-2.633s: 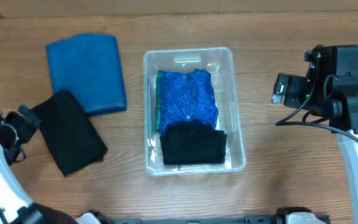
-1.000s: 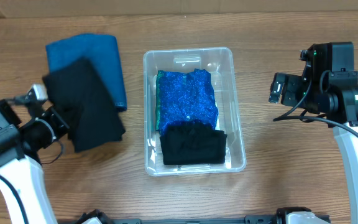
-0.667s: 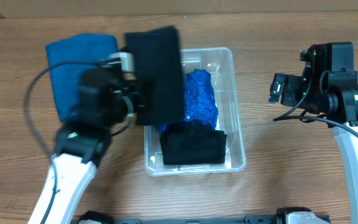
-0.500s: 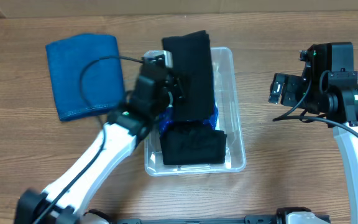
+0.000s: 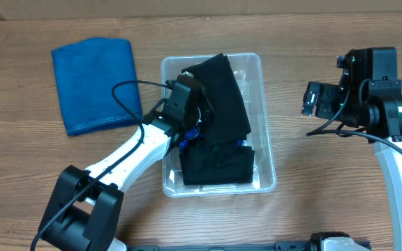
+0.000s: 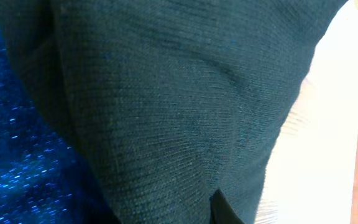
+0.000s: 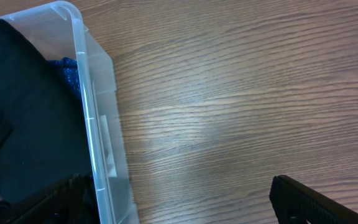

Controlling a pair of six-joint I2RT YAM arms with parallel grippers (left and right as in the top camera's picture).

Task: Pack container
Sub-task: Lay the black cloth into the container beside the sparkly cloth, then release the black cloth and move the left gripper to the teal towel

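Swamping left wrist view: apparently cloth (image 6: 166,106)

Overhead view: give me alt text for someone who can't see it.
The left end effector holds a black cloth over the clear container, which has a sparkly blue cloth and a folded black garment inside. A blue towel lies on the table.

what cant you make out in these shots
Left jaws, open or shut: in the overhead view the draped black cloth hides them; in the left wrist view the cloth fills the frame.
Sparkly blue cloth: mostly buried under that cloth.
Container floor: covered by cloths.
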